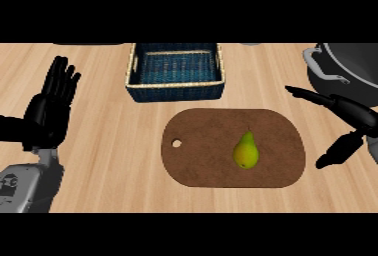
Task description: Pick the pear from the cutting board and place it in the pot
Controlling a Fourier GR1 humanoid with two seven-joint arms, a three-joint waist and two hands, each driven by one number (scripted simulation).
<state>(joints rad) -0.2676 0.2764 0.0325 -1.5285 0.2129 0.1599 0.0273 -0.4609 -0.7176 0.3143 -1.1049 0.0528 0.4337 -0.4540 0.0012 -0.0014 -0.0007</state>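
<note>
Head view, and the right hand (353,117) sits at the right edge, just off the cutting board (214,160), fingers (310,95) spread wide with the thumb apart below them, holding nothing and touching nothing. Left hand (46,112) rests open at the left edge, fingers straight up. On the board, right of centre, lies the yellow-green pear (246,151), long axis running up and down the view, narrow stem end pointing away toward the far side. Dark pot (347,67) stands at the table's (111,150) far right corner; a blue wicker basket (175,75) sits beyond the board.
</note>
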